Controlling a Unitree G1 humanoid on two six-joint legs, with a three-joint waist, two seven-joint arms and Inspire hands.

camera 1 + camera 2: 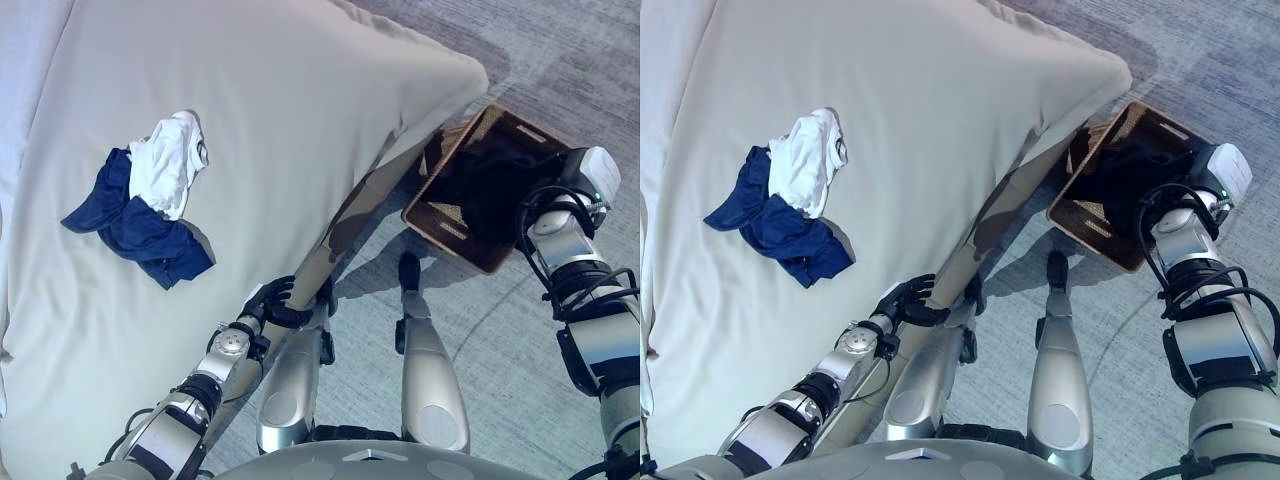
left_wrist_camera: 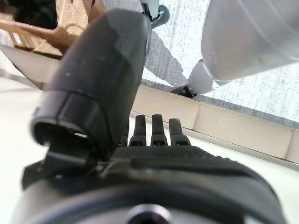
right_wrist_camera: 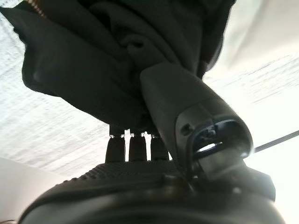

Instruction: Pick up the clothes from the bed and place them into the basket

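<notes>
Right hand (image 3: 154, 140) fingers pinching black garment (image 3: 93, 60) over brown wicker basket (image 1: 440, 215), left hand (image 1: 272, 300) fingers loosely relaxed (idle) at bed (image 1: 300, 120) edge.

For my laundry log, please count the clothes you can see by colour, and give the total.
Navy blue garment, on the bed: 1
White garment, on the bed, partly over the navy one: 1
Black garment, pinched in the right hand over the basket: 1
Total: 3
</notes>
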